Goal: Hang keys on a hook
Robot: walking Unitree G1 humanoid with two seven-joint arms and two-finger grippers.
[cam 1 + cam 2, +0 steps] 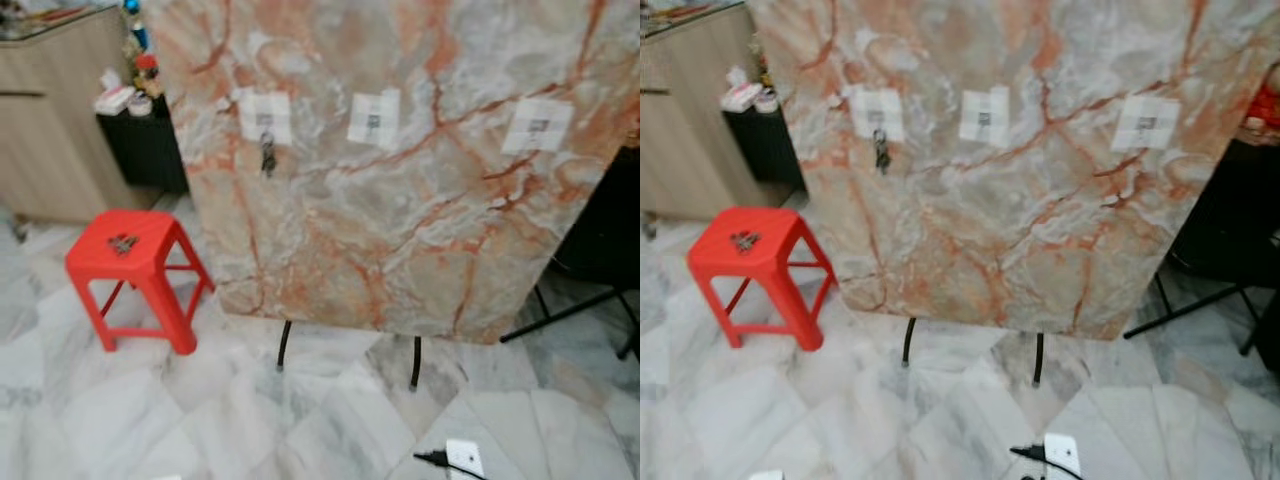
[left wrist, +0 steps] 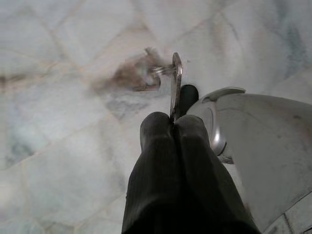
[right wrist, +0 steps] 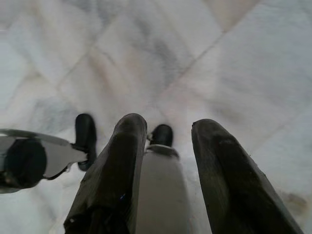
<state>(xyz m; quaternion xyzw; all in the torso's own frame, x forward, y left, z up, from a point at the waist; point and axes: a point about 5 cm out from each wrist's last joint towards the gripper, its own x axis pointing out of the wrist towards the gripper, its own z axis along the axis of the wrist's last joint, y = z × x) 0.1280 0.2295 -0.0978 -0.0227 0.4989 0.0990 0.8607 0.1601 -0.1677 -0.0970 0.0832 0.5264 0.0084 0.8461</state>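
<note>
Marble floor below. Left pincer (image 2: 174, 122) pinched tight on keys (image 2: 176, 80): light, rigid, slippery, dangling beyond fingertips. Right pincer (image 3: 168, 131) agape, empty.

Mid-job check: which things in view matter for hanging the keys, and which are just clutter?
For the job:
- keys, pinched in the left gripper
- three hook pads on the marble panel: left hook already holds a key bunch; middle hook and right hook look free

Lying about:
- red stool
- wall socket plate on the floor
- right gripper, idle, jaws apart
</note>
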